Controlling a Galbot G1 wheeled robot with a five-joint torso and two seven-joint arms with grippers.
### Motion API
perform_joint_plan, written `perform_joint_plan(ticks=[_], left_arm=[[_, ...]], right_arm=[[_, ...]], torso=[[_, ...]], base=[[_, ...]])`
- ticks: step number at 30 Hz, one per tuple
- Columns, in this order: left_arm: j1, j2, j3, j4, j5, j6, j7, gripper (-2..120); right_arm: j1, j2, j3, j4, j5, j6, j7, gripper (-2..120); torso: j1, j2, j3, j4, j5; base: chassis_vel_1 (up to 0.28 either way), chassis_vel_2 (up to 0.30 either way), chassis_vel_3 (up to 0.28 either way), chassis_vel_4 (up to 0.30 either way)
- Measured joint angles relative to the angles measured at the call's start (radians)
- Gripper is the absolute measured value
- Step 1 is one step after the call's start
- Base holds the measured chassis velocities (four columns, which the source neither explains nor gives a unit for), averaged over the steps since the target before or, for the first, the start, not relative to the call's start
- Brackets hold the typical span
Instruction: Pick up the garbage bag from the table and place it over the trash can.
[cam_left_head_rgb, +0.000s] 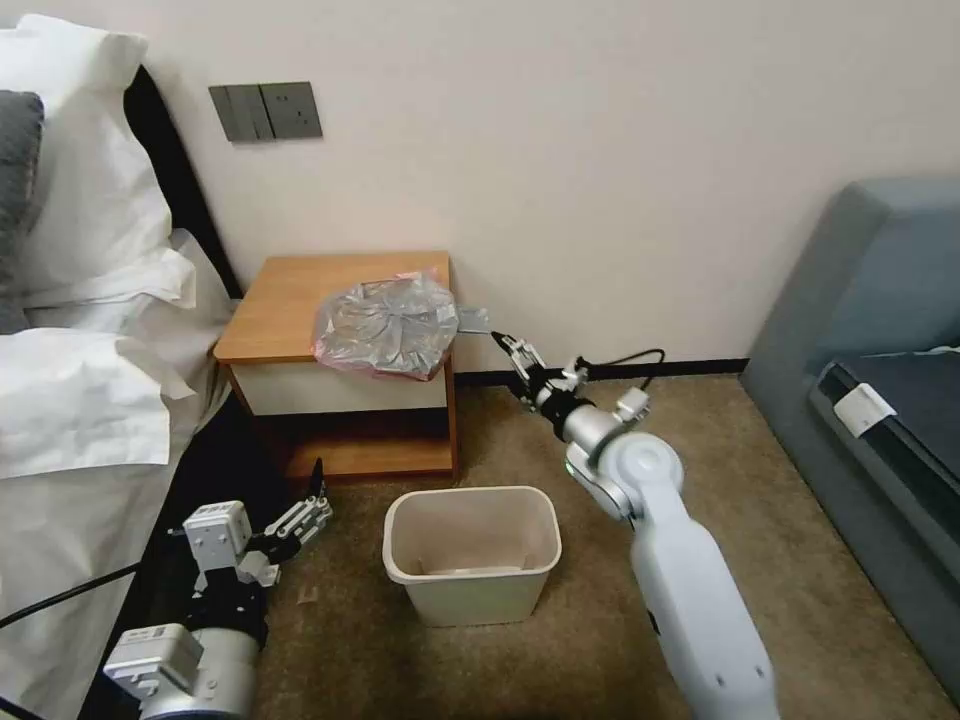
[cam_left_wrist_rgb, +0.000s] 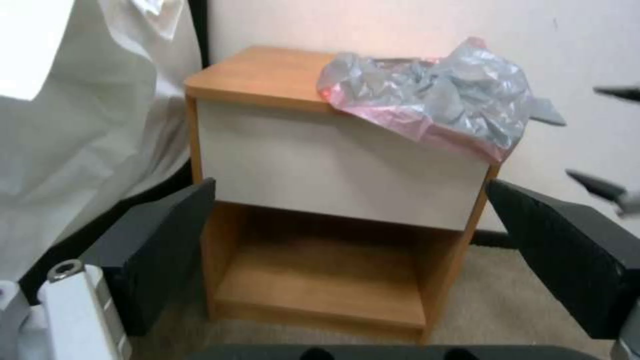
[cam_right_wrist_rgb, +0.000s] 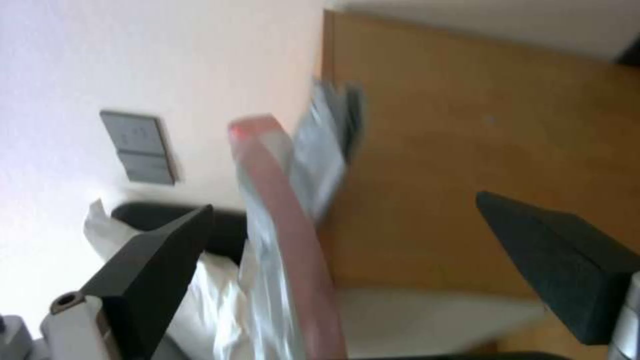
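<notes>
The garbage bag (cam_left_head_rgb: 388, 326) lies crumpled on the counter (cam_left_head_rgb: 300, 300), at the counter's 4 o'clock corner as the head view shows it, with its pinkish rim spilling over the front edge and a grey flap sticking out past the side toward 3 o'clock. The trash can (cam_left_head_rgb: 472, 552) stands on the carpet below, at 5 o'clock from the counter, nothing in it but a pale scrap at the bottom.

The right gripper (cam_left_head_rgb: 508, 349) hangs in the air just beside that flap, at 3 o'clock from the bag, its jaws spread wide and holding nothing; in the right wrist view the bag's rim (cam_right_wrist_rgb: 287, 225) sits in the gap between them.

The left gripper (cam_left_head_rgb: 305, 520) waits low by the bed, at 9 o'clock from the trash can, jaws likewise wide apart and empty.

The step in hand looks to be the approach for the pick. To do it well, the right gripper should likely slide in level until the rim fold is deep between the jaws, then close on several layers together, since thin film slips from a shallow pinch.
</notes>
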Motion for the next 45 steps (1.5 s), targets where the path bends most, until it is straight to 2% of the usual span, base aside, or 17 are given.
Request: perform_joint_plan(ticks=[9, 18, 20, 21, 27, 28, 31, 32, 35, 36, 39, 41, 42, 43, 45], left_arm=[[0.026, -0.015, 0.001, 0.001, 0.0, 0.0, 0.004, 100], [0.03, -0.023, 0.0, 0.001, 0.0, 0.0, 0.005, 100], [0.029, -0.026, 0.0, 0.001, 0.0, 0.0, 0.006, 100], [0.029, -0.026, 0.0, 0.001, 0.0, 0.0, 0.006, 100], [0.033, -0.031, 0.001, 0.002, 0.002, 0.0, 0.007, 100], [0.033, -0.031, 0.001, 0.002, 0.002, 0.0, 0.007, 100], [0.043, -0.031, 0.0, 0.002, 0.002, 0.0, 0.007, 100], [0.043, -0.031, 0.0, 0.002, 0.002, 0.0, 0.007, 100], [0.047, -0.029, -0.001, 0.002, 0.002, -0.003, 0.009, 100], [0.047, -0.029, -0.001, 0.002, 0.002, -0.003, 0.009, 100], [0.049, -0.031, -0.001, 0.002, 0.005, -0.006, 0.013, 100], [0.05, -0.031, 0.0, 0.002, 0.005, -0.007, 0.014, 100], [0.051, -0.032, 0.0, 0.002, 0.006, -0.007, 0.015, 100], [0.051, -0.032, 0.0, 0.002, 0.006, -0.007, 0.015, 100], [0.053, -0.034, 0.0, 0.002, 0.009, -0.008, 0.015, 100]], right_arm=[[0.131, 0.043, 0.003, -0.174, -0.025, 0.01, -0.04, 100], [0.165, 0.075, 0.002, -0.238, -0.043, 0.016, -0.053, 98], [0.165, 0.078, -0.009, -0.241, -0.054, 0.023, -0.058, 91], [0.165, 0.078, -0.009, -0.241, -0.054, 0.023, -0.058, 91], [0.168, 0.078, -0.018, -0.243, -0.071, 0.033, -0.07, 66], [0.168, 0.078, -0.018, -0.243, -0.071, 0.033, -0.07, 66], [0.168, 0.079, -0.022, -0.243, -0.075, 0.036, -0.07, 49], [0.168, 0.079, -0.022, -0.243, -0.075, 0.036, -0.07, 49], [0.173, 0.081, -0.028, -0.242, -0.09, 0.045, -0.071, 36], [0.173, 0.081, -0.028, -0.242, -0.09, 0.045, -0.071, 36], [0.176, 0.081, -0.031, -0.24, -0.092, 0.051, -0.073, 21], [0.176, 0.081, -0.031, -0.238, -0.093, 0.052, -0.073, 18], [0.176, 0.081, -0.032, -0.233, -0.093, 0.052, -0.073, 11], [0.176, 0.081, -0.032, -0.233, -0.093, 0.052, -0.073, 11], [0.169, 0.08, -0.034, -0.224, -0.093, 0.053, -0.071, 2]], torso=[[0.0, 0.0, 0.0, -0.0001, 0.0], [0.0, 0.0, 0.0, -0.0001, 0.0], [0.0, 0.0, 0.0, 0.0001, 0.0], [0.0, 0.0, 0.0, 0.0001, 0.0], [0.0, 0.0, 0.0, 0.0, 0.0], [0.0, 0.0, 0.0, 0.0, 0.0], [0.0, 0.0, 0.0, -0.0001, 0.0], [0.0, 0.0, 0.0, -0.0001, 0.0], [0.0, 0.0, 0.0, -0.0001, 0.0001], [0.0, 0.0, 0.0, -0.0001, 0.0001], [0.0, 0.0, 0.0, -0.0001, 0.0], [0.0, 0.0, 0.0, -0.0001, 0.0], [0.0, 0.0, 0.0, -0.0001, 0.0], [0.0, 0.0, 0.0, -0.0001, 0.0], [0.0, 0.0, 0.0, -0.0001, 0.0]], base=[[0.0, 0.0, 0.0, 0.0], [0.0, 0.0, 0.0, 0.0], [0.0, 0.0, 0.0, 0.0], [0.0, 0.0, 0.0, 0.0], [0.0, 0.0, 0.0, 0.0], [0.0, 0.0, 0.0, 0.0], [0.0, 0.0, 0.0, 0.0], [0.0, 0.0, 0.0, 0.0], [0.0, 0.0, 0.0, 0.0], [0.0, 0.0, 0.0, 0.0], [0.0, 0.0, 0.0, 0.0], [0.0, 0.0, 0.0, 0.0], [0.0, 0.0, 0.0, 0.0], [0.0, 0.0, 0.0, 0.0], [0.0, 0.0, 0.0, 0.0]])
